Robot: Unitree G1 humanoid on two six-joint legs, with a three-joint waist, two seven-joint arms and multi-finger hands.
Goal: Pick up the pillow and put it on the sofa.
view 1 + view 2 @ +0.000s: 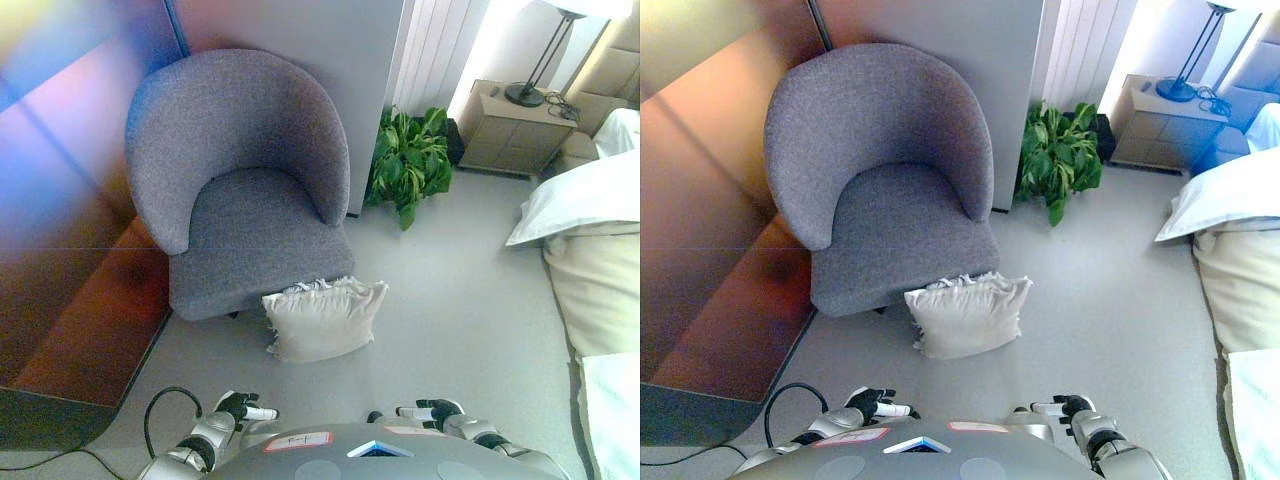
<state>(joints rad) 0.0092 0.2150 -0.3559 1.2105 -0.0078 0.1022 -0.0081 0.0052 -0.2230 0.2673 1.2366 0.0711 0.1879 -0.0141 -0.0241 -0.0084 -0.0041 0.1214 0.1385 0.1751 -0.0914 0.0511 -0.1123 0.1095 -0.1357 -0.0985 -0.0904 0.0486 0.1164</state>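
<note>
Pillow: the cream-white square fabric pillow with a frilly top edge (324, 319) is standing on the pale grey floor (460, 330), propped up against the front of the seat. Sits a bit below the centre of the view, nothing gripping it.

Sofa: the grey fabric tub armchair with a rounded back (240, 180) is at about 11 o'clock from the pillow. Seat cushion has nothing on it, and the pillow touches its front lower edge.

Left hand: the dark left hand with white tips (243, 408) shows at roughly 7 o'clock, low in the view. Fingers look loosely relaxed and pointing inward toward the right hand, holding nothing. Well apart from the pillow, which is up at its 1 o'clock.

Right hand: the dark right hand (437, 411) shows at about 5 o'clock, also low. Fingers are slack and reaching inward, nothing in them. Pillow is at its 11 o'clock, clearly apart.

Plant: a leafy green potted plant (410, 160) stands at 1 o'clock, just beside the armchair's right side against the wall.

Nightstand: a beige wooden bedside cabinet (508, 130) is at 2 o'clock, with a black-based floor-style lamp (540, 60) on top.

Bed: a bed with white and cream bedding (590, 250) runs down the 3 o'clock edge, a white bed pillow (580, 200) hanging over its corner.

Wall panel: a glossy reddish-brown wooden panel (710, 230) fills the 9 o'clock side.
</note>
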